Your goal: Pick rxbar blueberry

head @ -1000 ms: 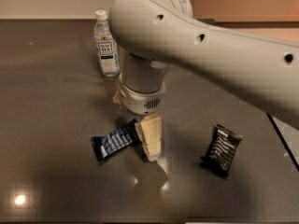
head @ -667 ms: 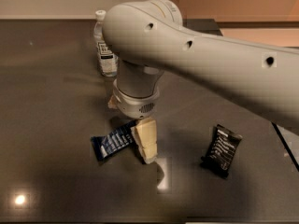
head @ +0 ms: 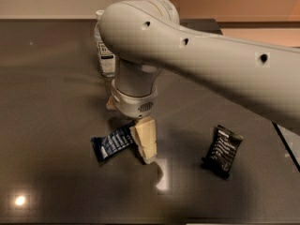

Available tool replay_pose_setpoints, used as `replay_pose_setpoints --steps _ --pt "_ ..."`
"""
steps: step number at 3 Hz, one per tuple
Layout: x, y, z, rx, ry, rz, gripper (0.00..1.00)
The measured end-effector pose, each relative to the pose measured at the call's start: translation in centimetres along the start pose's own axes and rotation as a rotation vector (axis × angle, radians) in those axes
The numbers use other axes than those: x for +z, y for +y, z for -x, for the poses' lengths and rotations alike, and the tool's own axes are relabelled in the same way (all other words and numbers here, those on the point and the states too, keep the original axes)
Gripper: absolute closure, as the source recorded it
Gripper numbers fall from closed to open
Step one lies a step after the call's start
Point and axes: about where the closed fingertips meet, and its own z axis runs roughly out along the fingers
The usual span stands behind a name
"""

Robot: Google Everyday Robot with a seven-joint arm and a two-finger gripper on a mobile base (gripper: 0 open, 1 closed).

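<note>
We see the gripper [head: 131, 131] low over the table [head: 47, 107], just left of the frame's centre. Its jaws stand apart: one tan finger [head: 145, 143] points down at the right end of the rxbar [head: 114, 143], while the other shows only as a sliver under the wrist. Nothing is gripped. The rxbar lies flat in the lower left-centre, well apart from the black bar [head: 222, 151] at lower right and the bottle [head: 106, 55] at the top. To do this well, we judge the jaws should straddle the rxbar's narrow width, go right down to the table, then close squarely so the flat wrapper doesn't skid out.
</note>
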Motion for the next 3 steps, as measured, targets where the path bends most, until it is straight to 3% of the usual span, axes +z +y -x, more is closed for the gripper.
replay_pose_setpoints --steps 2,3 --pt "0.6 -0.11 0.27 -0.03 0.017 0.058 0.0" --pt "0.93 -0.29 0.48 -0.041 0.013 0.049 0.17"
